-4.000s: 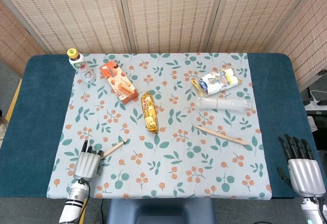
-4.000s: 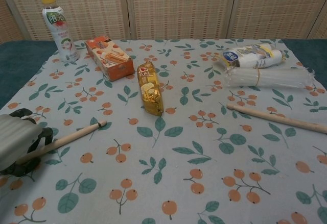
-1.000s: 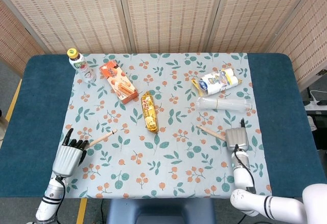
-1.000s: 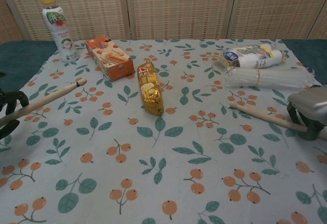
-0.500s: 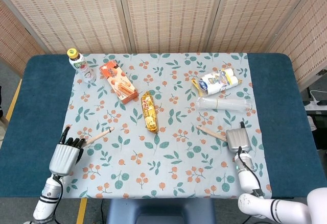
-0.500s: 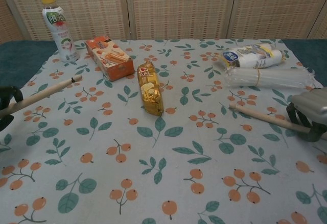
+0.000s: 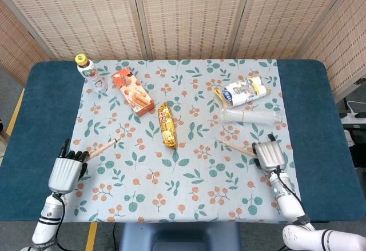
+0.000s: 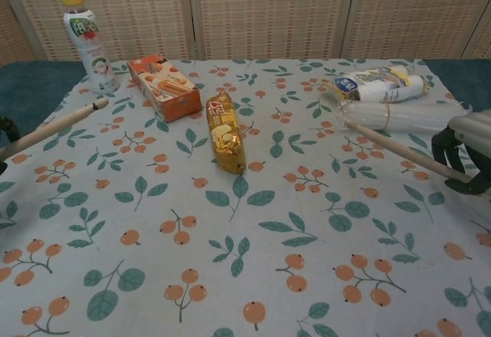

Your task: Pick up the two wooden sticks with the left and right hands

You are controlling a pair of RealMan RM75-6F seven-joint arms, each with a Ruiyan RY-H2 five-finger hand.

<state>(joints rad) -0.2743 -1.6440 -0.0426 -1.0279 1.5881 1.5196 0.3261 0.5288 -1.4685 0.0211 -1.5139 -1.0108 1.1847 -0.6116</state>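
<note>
Two pale wooden sticks are held above the floral cloth. My left hand (image 7: 66,172) grips the near end of the left stick (image 7: 103,147), whose tip points up and to the right; in the chest view that stick (image 8: 50,128) runs in from the left edge. On the other side, my right hand (image 7: 269,156) grips the right stick (image 7: 235,146) near its outer end. In the chest view the right hand (image 8: 464,160) sits at the right edge and its stick (image 8: 403,151) slants toward the middle, lifted off the cloth.
A drink bottle (image 7: 90,74) and an orange snack box (image 7: 132,92) stand at the back left. A gold wrapped bar (image 7: 166,125) lies in the middle. A clear plastic pack (image 7: 251,116) and a white-yellow packet (image 7: 245,91) lie at the back right.
My left hand has risen with its stick; my right hand has come down and gripped the right stick. The left stick moved further left and up; the right stick's free end lifted off the cloth.
</note>
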